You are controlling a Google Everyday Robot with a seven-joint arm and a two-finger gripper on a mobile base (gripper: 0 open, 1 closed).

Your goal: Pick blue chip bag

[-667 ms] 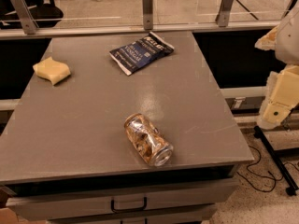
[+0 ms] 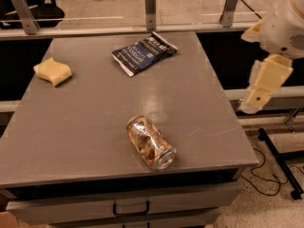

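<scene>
The blue chip bag (image 2: 143, 53) lies flat on the far middle of the grey table (image 2: 95, 122), dark navy with white lettering. My gripper (image 2: 264, 82), cream coloured, hangs off the table's right edge, past the right side of the tabletop and well to the right of the bag and nearer the camera. It holds nothing. The white arm (image 2: 287, 25) rises above it at the upper right.
A shiny gold-brown can (image 2: 151, 142) lies on its side near the table's front edge. A pale yellow sponge-like block (image 2: 52, 71) sits at the far left. A glass rail with metal posts (image 2: 150, 7) runs behind the table. A drawer handle (image 2: 130, 208) is below the front.
My gripper and arm have moved left and slightly up, closer to the table's right edge. The bag, can and block have not moved.
</scene>
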